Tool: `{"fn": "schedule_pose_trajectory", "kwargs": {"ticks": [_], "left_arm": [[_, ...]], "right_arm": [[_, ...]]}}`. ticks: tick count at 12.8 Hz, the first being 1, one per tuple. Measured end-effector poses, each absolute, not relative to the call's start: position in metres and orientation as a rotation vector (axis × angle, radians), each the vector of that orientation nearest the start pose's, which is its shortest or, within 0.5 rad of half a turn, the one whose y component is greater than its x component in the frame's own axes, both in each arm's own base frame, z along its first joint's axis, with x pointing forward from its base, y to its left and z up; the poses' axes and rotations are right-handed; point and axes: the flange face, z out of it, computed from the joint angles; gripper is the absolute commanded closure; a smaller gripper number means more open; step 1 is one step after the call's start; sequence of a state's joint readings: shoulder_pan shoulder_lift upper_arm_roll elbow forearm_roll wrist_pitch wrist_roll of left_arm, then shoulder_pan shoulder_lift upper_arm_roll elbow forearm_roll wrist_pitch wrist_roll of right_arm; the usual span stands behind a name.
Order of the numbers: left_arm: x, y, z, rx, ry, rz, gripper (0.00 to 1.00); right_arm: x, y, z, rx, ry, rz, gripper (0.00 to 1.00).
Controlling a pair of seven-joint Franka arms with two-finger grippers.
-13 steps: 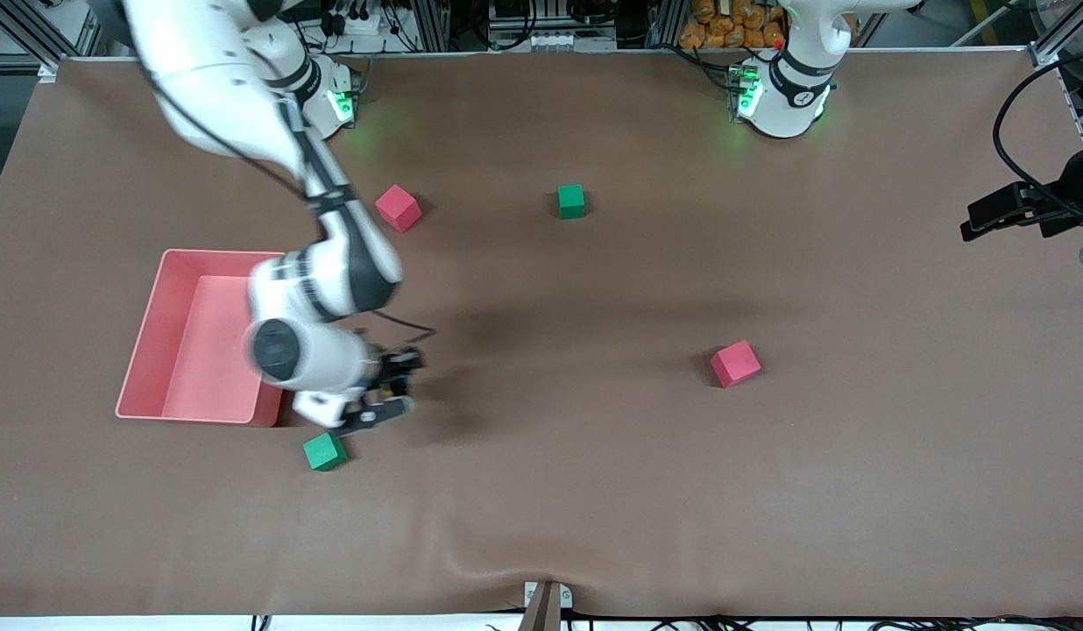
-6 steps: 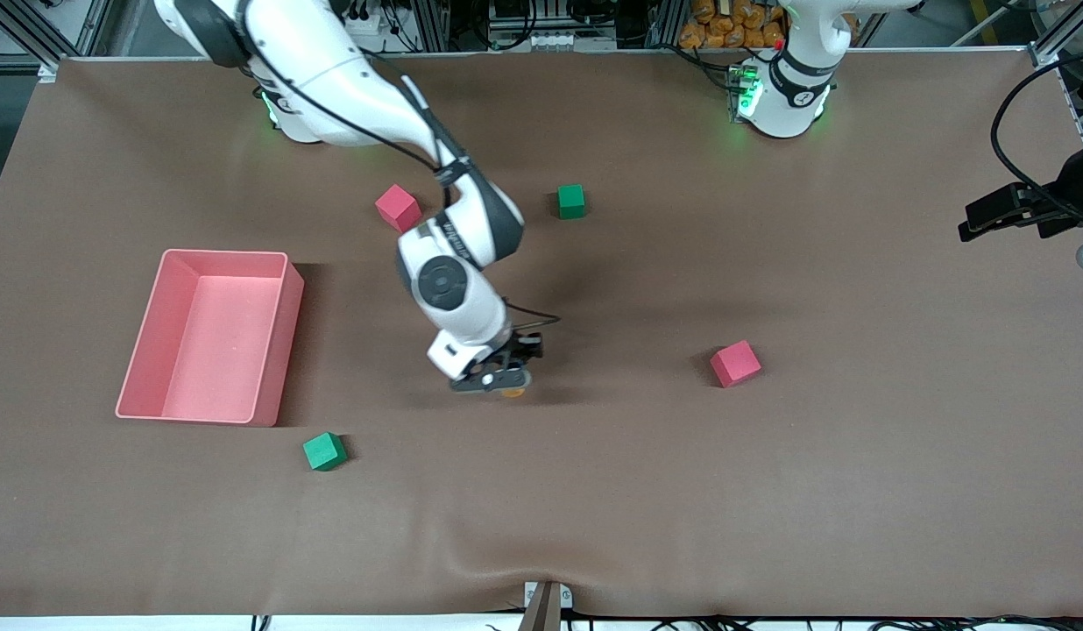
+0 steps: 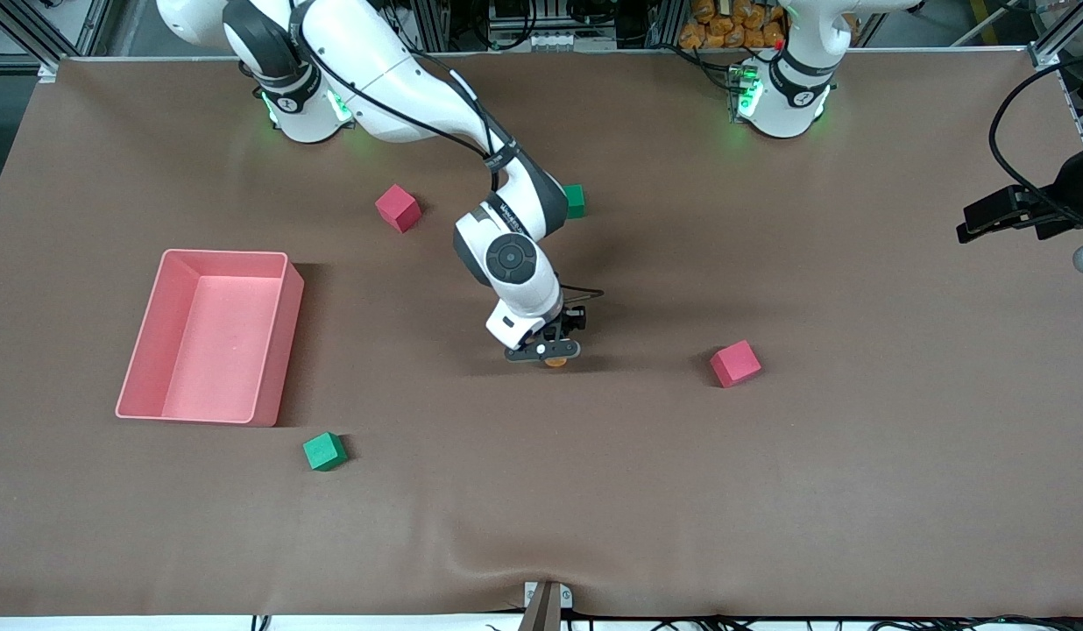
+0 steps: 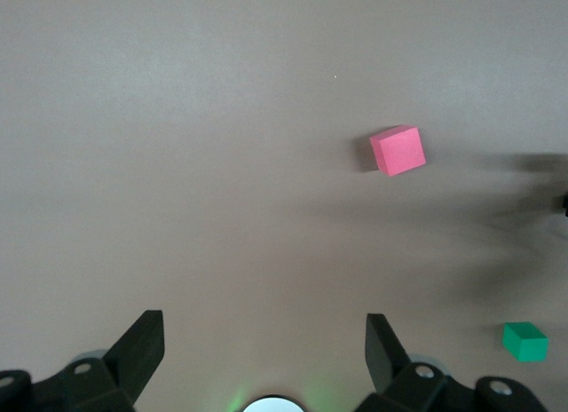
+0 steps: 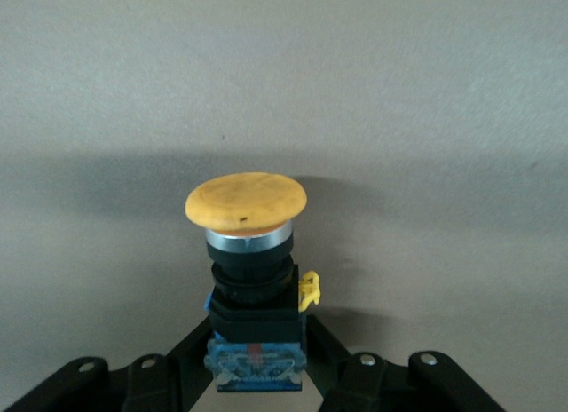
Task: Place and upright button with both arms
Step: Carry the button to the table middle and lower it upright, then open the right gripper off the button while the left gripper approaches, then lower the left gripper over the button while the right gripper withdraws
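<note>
My right gripper (image 3: 548, 352) hangs low over the middle of the table and is shut on the button (image 3: 556, 360). In the right wrist view the button (image 5: 248, 252) shows a round orange cap, a black body and a blue base. The black fingers (image 5: 191, 359) clamp that base, and the right gripper (image 5: 256, 363) holds it cap-outward above the brown cloth. My left gripper (image 3: 988, 219) waits high over the table edge at the left arm's end. In the left wrist view the left gripper (image 4: 264, 341) is open and empty.
A pink bin (image 3: 156, 337) stands at the right arm's end. Pink cubes (image 3: 398, 208) (image 3: 735, 363) and green cubes (image 3: 576, 200) (image 3: 324, 451) lie scattered on the cloth. The left wrist view shows one pink cube (image 4: 398, 150) and one green cube (image 4: 525, 341).
My right arm has swung from beside the pink bin to the middle of the table, carrying the button. The left arm has hardly moved.
</note>
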State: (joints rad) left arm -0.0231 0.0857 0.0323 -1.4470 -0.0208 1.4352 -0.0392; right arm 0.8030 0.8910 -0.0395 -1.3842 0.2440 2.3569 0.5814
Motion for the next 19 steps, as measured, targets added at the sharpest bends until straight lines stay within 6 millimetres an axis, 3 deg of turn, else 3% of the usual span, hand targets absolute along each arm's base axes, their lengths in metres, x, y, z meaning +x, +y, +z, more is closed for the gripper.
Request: {"fn": "schedule_pose_trajectory", "kwargs": {"ticks": [4, 6, 7, 10, 12, 14, 16, 19], "left_arm": [[0.567, 0.002, 0.623, -3.156, -0.073, 0.155, 0.0], [0.567, 0.001, 0.623, -3.161, -0.073, 0.155, 0.0], [0.567, 0.001, 0.623, -3.162, -0.072, 0.156, 0.0], [0.569, -0.005, 0.618, -3.172, -0.058, 0.169, 0.0], [0.575, -0.013, 0.606, -3.221, -0.05, 0.21, 0.0], [0.586, -0.022, 0.581, -3.242, -0.036, 0.285, 0.0], [0.597, -0.055, 0.553, -3.233, 0.046, 0.35, 0.0], [0.613, -0.102, 0.514, -3.219, 0.147, 0.365, 0.0]], "right_arm": [[0.518, 0.531, 0.184, -2.965, -0.072, 0.046, 0.0], [0.529, 0.527, 0.195, -2.967, -0.054, 0.041, 0.0], [0.54, 0.515, 0.206, -2.983, -0.024, 0.073, 0.0], [0.59, 0.454, 0.271, -2.986, 0.085, 0.123, 0.0], [0.602, 0.423, 0.3, -3.025, 0.087, 0.151, 0.0], [0.599, 0.401, 0.297, -3.121, 0.01, 0.136, 0.0], [0.593, 0.372, 0.285, -3.163, -0.055, 0.139, 0.0], [0.595, 0.286, 0.288, -3.146, -0.115, 0.117, 0.0]]}}
